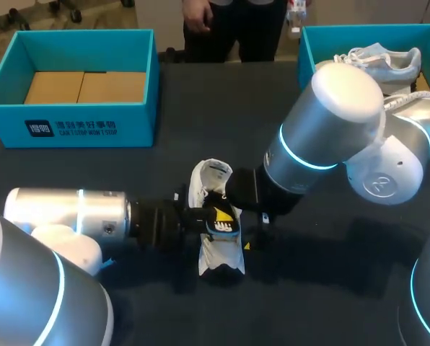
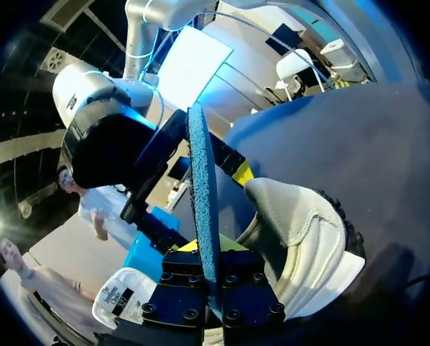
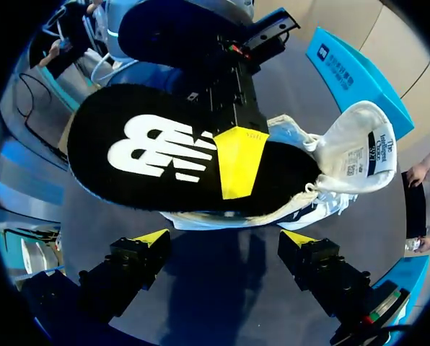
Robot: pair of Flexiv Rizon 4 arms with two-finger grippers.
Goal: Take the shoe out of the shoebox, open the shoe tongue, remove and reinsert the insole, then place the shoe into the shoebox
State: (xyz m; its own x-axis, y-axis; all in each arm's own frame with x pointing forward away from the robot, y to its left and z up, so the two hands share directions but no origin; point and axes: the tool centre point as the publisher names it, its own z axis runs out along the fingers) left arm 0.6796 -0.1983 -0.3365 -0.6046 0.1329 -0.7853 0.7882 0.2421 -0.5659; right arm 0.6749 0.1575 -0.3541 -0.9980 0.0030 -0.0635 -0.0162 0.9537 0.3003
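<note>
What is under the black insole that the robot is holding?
The shoe lies under the insole, on the dark table, its tongue folded back. The left gripper pinches the insole. The insole covers the shoe's opening, so the inside cannot be seen.

Table [image 1: 330,288]: dark matte top, fills head view.

Teal shoebox [image 1: 85,122]: at 10 o'clock, near far edge. Open top, standing flat, dark print on near wall.

Second teal shoebox [image 1: 306,50]: at 1 o'clock, also near far edge. Open top, only part in view. Well apart from first box, bare dark strip between them at 12 o'clock.

White shoe [image 1: 221,258]: at centre, resting on tabletop. Long axis runs 12 to 6 o'clock. Well apart from both boxes.
</note>
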